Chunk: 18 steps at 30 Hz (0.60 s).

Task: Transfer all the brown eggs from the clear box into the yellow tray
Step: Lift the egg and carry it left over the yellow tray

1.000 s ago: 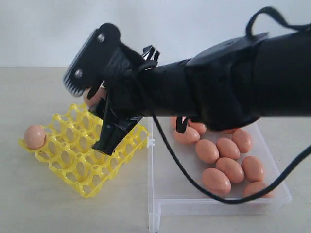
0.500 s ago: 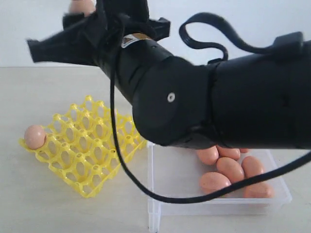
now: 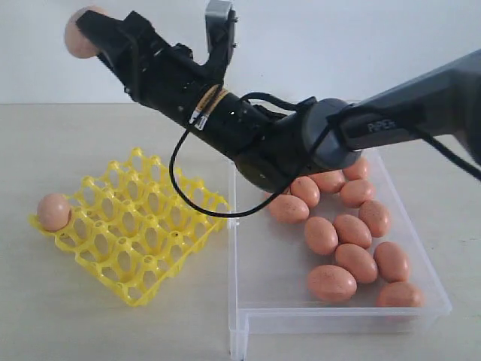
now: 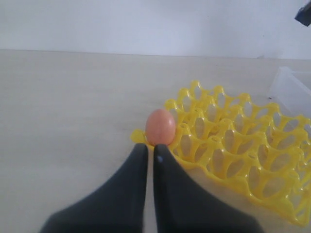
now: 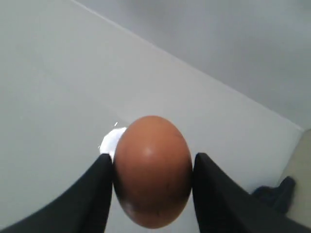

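My right gripper (image 3: 84, 34) is raised high above the table at the far left, shut on a brown egg (image 5: 151, 170) held between its two black fingers. The yellow tray (image 3: 143, 241) lies below it with one brown egg (image 3: 54, 211) in its left corner cup. Several brown eggs (image 3: 353, 259) lie in the clear box (image 3: 240, 331) on the right. My left gripper (image 4: 150, 148) is shut and empty, well away from the tray's corner egg (image 4: 160, 127). It does not show in the exterior view.
The right arm (image 3: 255, 139) stretches from the right edge across the clear box's far-left corner and over the tray. Beige tabletop (image 3: 60, 316) surrounds the tray and box. A white wall stands behind.
The right arm swung up and left, lifting the egg from well above the tray to higher above the tray's left side. The tray's corner egg stayed put.
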Each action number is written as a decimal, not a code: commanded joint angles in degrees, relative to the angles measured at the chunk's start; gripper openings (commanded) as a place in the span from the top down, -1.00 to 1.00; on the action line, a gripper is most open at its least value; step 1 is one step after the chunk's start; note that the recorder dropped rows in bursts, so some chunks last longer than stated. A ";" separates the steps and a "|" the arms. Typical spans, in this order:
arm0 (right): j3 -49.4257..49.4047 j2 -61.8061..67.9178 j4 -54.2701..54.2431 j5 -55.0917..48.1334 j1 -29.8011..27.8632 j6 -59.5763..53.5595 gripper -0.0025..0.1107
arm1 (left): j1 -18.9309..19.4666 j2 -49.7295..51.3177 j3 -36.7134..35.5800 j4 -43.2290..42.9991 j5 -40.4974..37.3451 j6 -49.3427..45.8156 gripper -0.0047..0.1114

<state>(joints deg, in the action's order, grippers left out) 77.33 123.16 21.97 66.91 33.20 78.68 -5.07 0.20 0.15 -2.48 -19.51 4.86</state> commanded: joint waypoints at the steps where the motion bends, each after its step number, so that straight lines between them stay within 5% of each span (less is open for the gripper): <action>1: 8.62 1.06 12.41 -0.62 3.42 -4.72 0.96 | -0.22 -0.20 -0.15 0.16 0.12 0.06 0.85; 5: 15.77 1.16 10.95 -41.46 10.23 -23.30 0.96 | -0.22 -0.20 -0.15 0.16 0.12 0.06 0.85; 7: 17.33 2.88 3.19 -51.66 12.50 -36.10 0.96 | -0.22 -0.20 -0.15 0.16 0.12 0.06 0.85; 12: 17.56 8.94 -21.37 -49.87 12.48 -46.92 0.96 | -0.22 -0.20 -0.15 0.16 0.12 0.06 0.85; 18: 17.56 10.15 -26.42 -49.87 12.38 -59.72 0.96 | -0.22 -0.20 -0.15 0.16 0.12 0.06 0.85</action>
<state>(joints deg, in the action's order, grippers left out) 94.61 133.13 -4.00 17.13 45.76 21.78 -5.07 0.20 0.15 -2.48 -19.51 4.86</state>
